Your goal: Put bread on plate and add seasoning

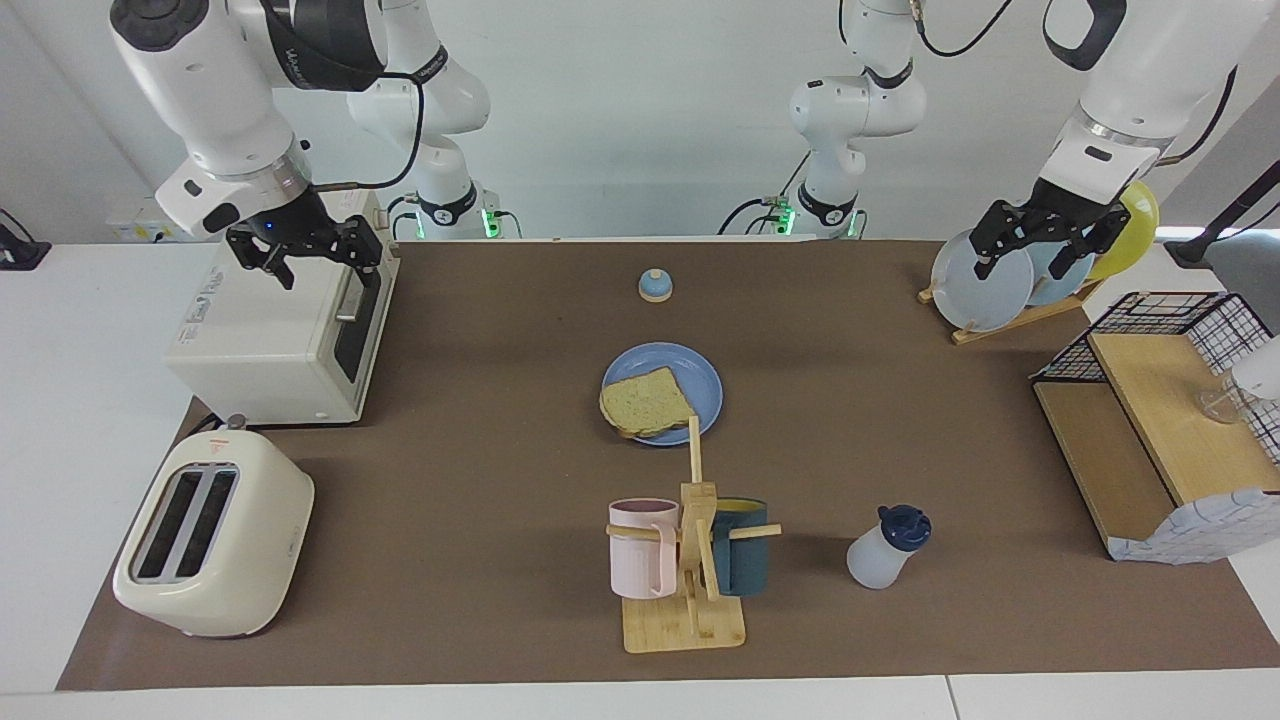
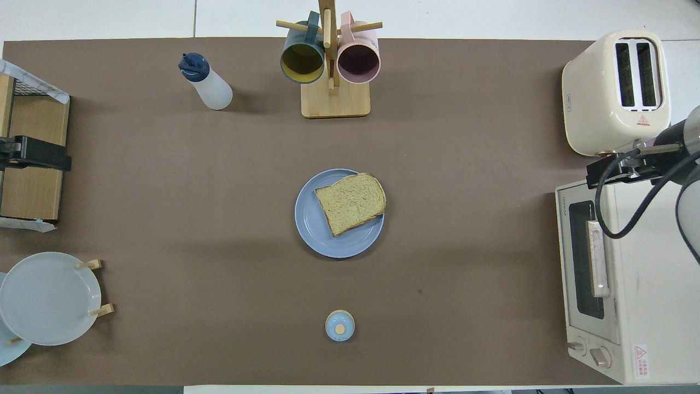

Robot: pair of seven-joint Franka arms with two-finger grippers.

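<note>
The bread [image 1: 648, 402] [image 2: 350, 203], a square speckled slice with a brown crust, lies on the blue plate [image 1: 702, 384] [image 2: 320, 235] at the middle of the mat, overhanging its rim a little. The seasoning [image 1: 885, 548] [image 2: 206, 82], a whitish bottle with a navy cap, stands farther from the robots, toward the left arm's end. My right gripper [image 1: 318, 262] [image 2: 618, 169] hangs open and empty over the toaster oven. Near the wire-and-wood shelf, my left gripper [image 1: 1025, 262] [image 2: 33, 158] is also open and empty.
A white toaster oven [image 1: 270, 340] and cream toaster [image 1: 210, 535] stand at the right arm's end. A mug rack [image 1: 690, 560] stands beside the bottle. A small bell [image 1: 655, 286] sits near the robots. The plate rack [image 1: 985, 290] and a wire-and-wood shelf [image 1: 1150, 440] occupy the left arm's end.
</note>
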